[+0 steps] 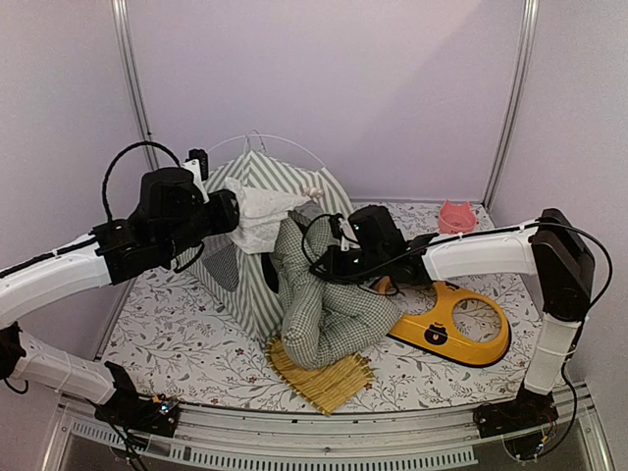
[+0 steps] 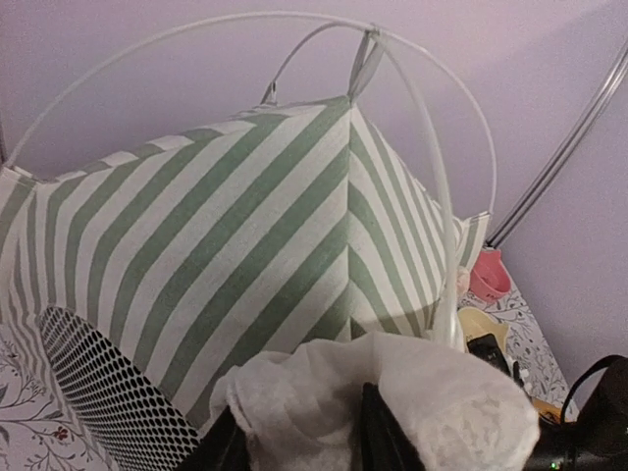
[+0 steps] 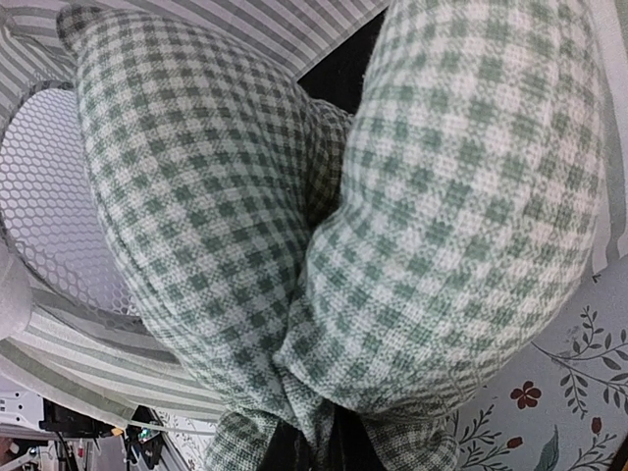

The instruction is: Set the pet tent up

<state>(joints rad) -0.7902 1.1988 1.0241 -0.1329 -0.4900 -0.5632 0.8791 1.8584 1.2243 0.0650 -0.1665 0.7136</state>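
Pet tent (image 2: 245, 226): light, floppy fabric on springy poles (image 2: 444, 265); judged best gripped at a pole, twelve o'clock. Left claw (image 2: 299, 432) part-spread under lace curtain (image 2: 432, 412); right claw (image 3: 309, 456) pinches gingham cushion (image 3: 196, 196).

Back wall (image 1: 324, 88): plain pale lilac panel, matte. Side walls same lilac, closing in left and right. Thin metal posts at both back corners, left post (image 1: 132, 78) and right post (image 1: 514, 88), appearing to slant outward toward top in overhead view. Surface (image 1: 167, 329) covered by white cloth printed with grey-green leafy vines and small dark red flowers. Ribbed aluminium rail (image 1: 324, 437) runs along near edge. Light soft, even, with faint shadows on cloth.
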